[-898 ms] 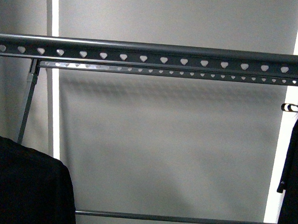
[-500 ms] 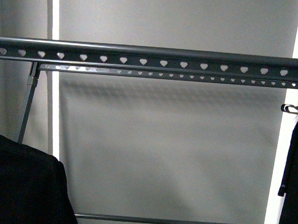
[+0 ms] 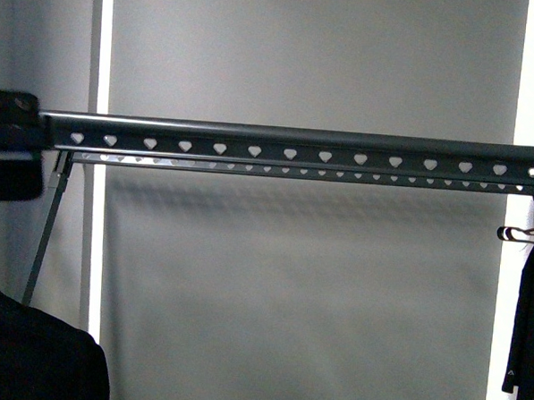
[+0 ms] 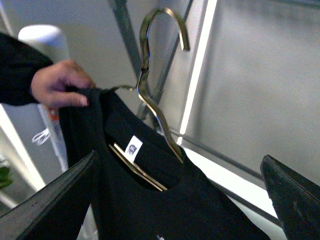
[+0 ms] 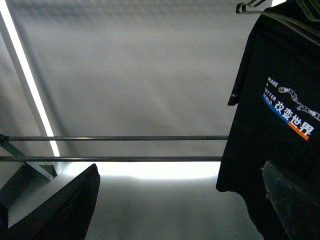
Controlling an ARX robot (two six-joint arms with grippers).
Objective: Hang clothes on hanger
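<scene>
No desk is in view, so places are given against the rack. Nearest, the left gripper (image 4: 179, 157) stands with its jaws wide apart and grips nothing. Between them hangs a black T-shirt (image 4: 150, 210) on a metal wire hanger (image 4: 144, 55), steadied at the shoulder by a person's hand (image 4: 57, 82). The hook is clear of any rail, so this garment is judged not yet hung: taking it and hooking it on remain. The right gripper (image 5: 180, 167) is likewise spread and empty. Beyond, the clothes rack (image 3: 288, 143) shows its heart-holed top rail bare along the middle. A printed T-shirt (image 5: 260, 135) already hangs, apparently at the rail's right end. It reads "MAKE A BETTER WORLD" and 改变世界 above a blue-orange stripe. The white neck label (image 4: 132, 147) bears a small dark emblem, no readable text.
</scene>
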